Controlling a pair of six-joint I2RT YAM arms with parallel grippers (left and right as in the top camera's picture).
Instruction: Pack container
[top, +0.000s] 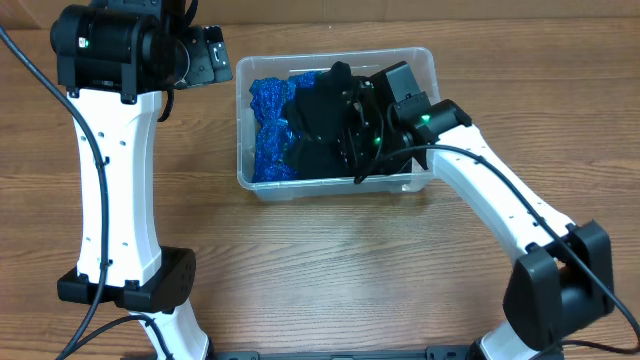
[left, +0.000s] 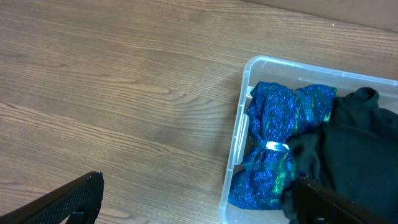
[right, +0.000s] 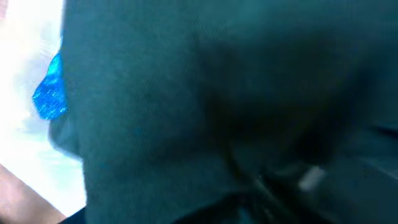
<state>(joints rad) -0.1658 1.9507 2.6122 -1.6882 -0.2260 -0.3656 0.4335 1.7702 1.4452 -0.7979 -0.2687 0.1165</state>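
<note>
Container (top: 425, 62) sat far-centre on the table (top: 300, 270) overhead, your right claw (top: 357, 128) sunk in the black garment (top: 315, 112) partly over the blue garment (top: 268, 120). Left wrist: your left claw (left: 196, 202) hung spread apart, empty. Right wrist: black cloth filled most of the view, so I could not tell its grip. Snagged cloth could drag out if you withdrew.

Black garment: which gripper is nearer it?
Right. The right gripper is at the black garment inside the container; the left gripper hangs outside the container's left end.
</note>
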